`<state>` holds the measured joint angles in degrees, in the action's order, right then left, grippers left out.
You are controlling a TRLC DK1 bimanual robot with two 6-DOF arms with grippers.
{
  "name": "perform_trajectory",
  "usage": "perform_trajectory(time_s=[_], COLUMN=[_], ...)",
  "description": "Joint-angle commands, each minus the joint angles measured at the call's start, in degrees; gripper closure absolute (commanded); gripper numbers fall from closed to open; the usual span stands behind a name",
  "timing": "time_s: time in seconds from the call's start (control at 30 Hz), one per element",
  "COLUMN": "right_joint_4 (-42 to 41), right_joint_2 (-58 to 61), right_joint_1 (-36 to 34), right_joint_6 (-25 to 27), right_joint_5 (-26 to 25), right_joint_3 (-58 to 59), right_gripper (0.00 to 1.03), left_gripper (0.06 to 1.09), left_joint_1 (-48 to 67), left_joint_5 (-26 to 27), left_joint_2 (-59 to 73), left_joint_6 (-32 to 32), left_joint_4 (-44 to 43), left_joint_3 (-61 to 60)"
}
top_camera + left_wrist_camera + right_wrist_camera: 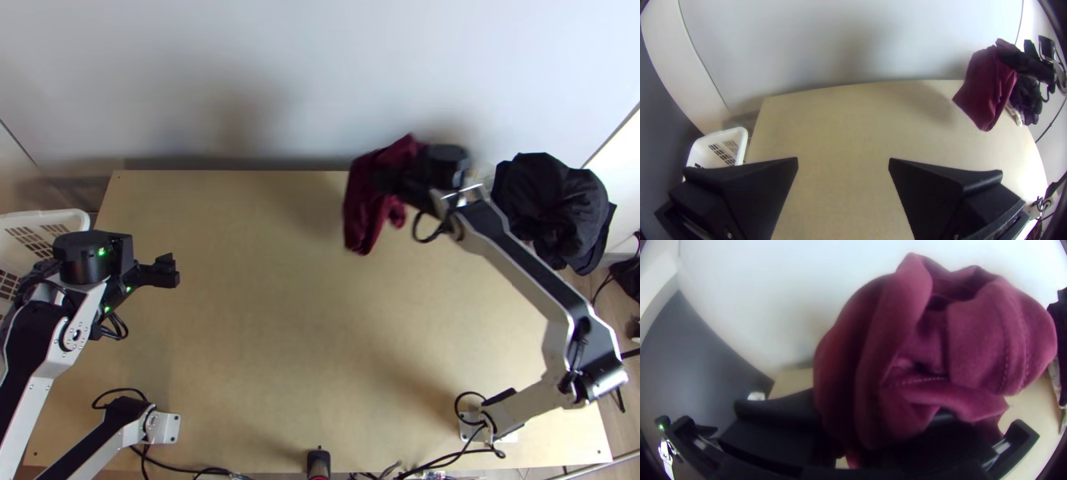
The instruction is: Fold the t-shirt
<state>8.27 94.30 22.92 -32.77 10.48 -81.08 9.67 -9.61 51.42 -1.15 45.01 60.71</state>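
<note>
T-shirt (pixel 360 200), maroon and bunched, hangs in loose folds just past twelve o'clock over the table (pixel 320 336), near its far edge. The right claw (pixel 390 182) is clamped on a gathered part of it and holds it up off the surface. One portion droops lower than the rest, and a smaller fold dangles beside it. In the right wrist view the fabric bulges in thick rounded rolls above the dark fingers, with lines of stitching running along two of the folds.

Between nine and ten o'clock sits the left claw (pixel 170 270), well apart from the shirt. Its own wrist view has the two fingers spread wide, with bare tabletop between them.

Off the table's side at about ten o'clock stands a white basket (pixel 50 218) with slotted walls. Around two o'clock lies a heap of black cloth (pixel 550 204), wrinkled and piled up, with a bit of pale fabric (pixel 1015 116) poking out by it. The right arm's base is at four o'clock. Cables (pixel 448 464) trail along the near edge, and a small black device (pixel 318 462) sits at six o'clock.
</note>
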Motion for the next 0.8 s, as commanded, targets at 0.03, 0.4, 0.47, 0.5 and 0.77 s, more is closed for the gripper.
perform_trajectory(time_s=[0.03,0.4,0.47,0.5,0.77], right_joint_4=[1.83,3.15,3.59,3.68,5.09], right_joint_2=[-4.39,-5.53,-4.74,-4.21,1.76], right_joint_1=[-10.35,-24.76,-27.58,-28.89,-39.26], right_joint_6=[2.54,3.16,2.98,2.98,1.4], right_joint_5=[0.07,0.42,0.33,0.33,-3.19], right_joint_3=[-1.01,-7.69,-10.68,-12.17,-24.48], right_gripper=[1.0,1.0,1.0,1.0,1.0], left_gripper=[0.1,0.1,0.1,0.1,0.1], left_joint_1=[0.44,0.96,0.96,0.88,0.88], left_joint_5=[0.64,1.08,1.08,1.08,1.08], left_joint_2=[0.09,0.09,-0.09,-0.18,-1.32], left_joint_6=[-0.08,-0.61,-0.61,-0.61,-0.52], left_joint_4=[-1.42,-2.04,-2.04,-2.04,-2.39], left_joint_3=[-0.94,-2.79,-3.05,-3.14,-5.25])
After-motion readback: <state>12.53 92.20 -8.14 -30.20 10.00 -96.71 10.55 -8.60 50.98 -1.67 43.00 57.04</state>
